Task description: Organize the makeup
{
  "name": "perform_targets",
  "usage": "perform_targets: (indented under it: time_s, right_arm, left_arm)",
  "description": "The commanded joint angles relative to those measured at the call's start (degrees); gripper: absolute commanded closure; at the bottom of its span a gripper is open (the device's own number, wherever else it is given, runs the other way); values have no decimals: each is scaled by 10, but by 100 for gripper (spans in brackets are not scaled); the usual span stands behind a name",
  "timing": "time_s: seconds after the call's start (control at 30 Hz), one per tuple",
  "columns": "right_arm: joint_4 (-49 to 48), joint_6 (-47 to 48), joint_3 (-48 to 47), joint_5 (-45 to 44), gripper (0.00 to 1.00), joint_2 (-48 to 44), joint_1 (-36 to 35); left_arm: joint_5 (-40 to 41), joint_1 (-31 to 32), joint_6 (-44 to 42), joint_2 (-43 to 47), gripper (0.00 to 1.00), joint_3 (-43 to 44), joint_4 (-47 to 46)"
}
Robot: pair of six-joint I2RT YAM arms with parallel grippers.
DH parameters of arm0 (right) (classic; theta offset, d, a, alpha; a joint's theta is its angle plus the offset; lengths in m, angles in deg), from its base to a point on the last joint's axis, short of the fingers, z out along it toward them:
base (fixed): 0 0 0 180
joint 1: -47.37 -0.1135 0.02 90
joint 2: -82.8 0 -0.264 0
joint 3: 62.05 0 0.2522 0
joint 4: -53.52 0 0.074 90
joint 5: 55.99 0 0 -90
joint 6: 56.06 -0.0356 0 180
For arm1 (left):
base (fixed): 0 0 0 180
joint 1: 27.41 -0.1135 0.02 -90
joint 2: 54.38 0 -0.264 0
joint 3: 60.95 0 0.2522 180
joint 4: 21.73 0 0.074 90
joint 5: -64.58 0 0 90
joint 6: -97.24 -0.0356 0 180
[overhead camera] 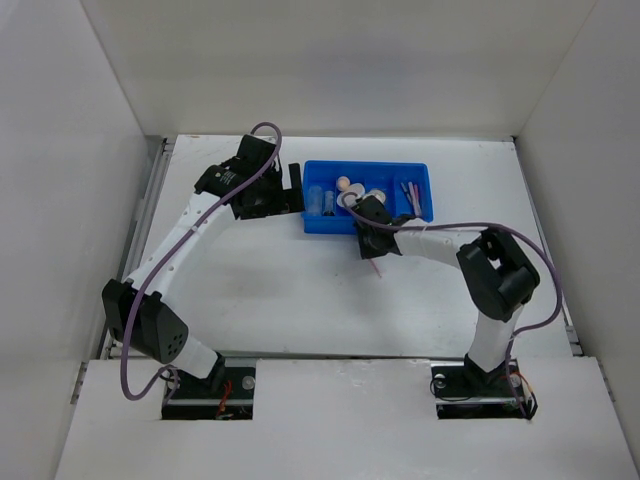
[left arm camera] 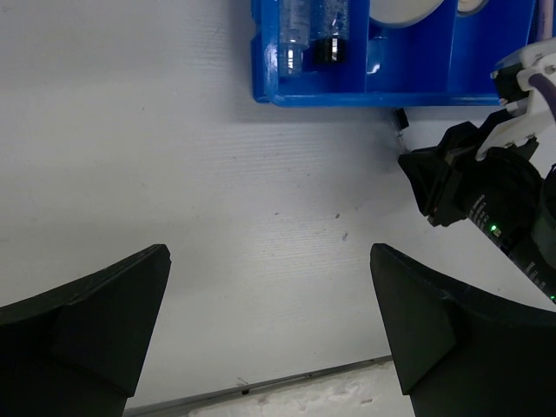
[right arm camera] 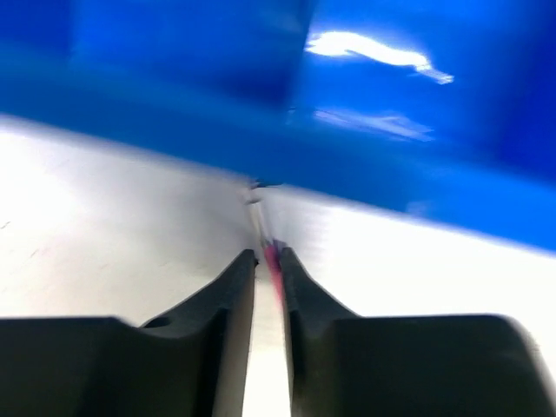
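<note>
The blue tray [overhead camera: 420,172] stands at the table's far middle. It holds a clear tube [left arm camera: 295,30], a small clear bottle with a black cap [left arm camera: 328,39], a cream round puff [left arm camera: 404,10], other round pieces [overhead camera: 345,184] and thin pencils [overhead camera: 410,192]. My right gripper [overhead camera: 371,243] sits just in front of the tray's near wall, closing on a thin pink pencil [right arm camera: 274,259] whose end sticks out towards me [overhead camera: 378,269]. The right wrist view is blurred. My left gripper [left arm camera: 269,321] is wide open and empty over bare table, left of the tray [overhead camera: 293,188].
The tray's near wall [right arm camera: 365,165] is right ahead of the right fingers. White walls enclose the table on three sides. The right arm's wrist [left arm camera: 486,187] shows at the right of the left wrist view, close to the tray's corner.
</note>
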Motion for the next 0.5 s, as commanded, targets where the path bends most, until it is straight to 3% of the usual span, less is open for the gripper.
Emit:
perform_targets:
  time_s: [0.0, 0.47]
  right_arm:
    - [51, -14, 1, 55, 80, 18, -23]
    - [85, -36, 2, 38, 77, 13, -39]
  left_arm:
    - [4, -3, 5, 10, 0, 12, 7]
    - [4, -3, 0, 10, 0, 7, 7]
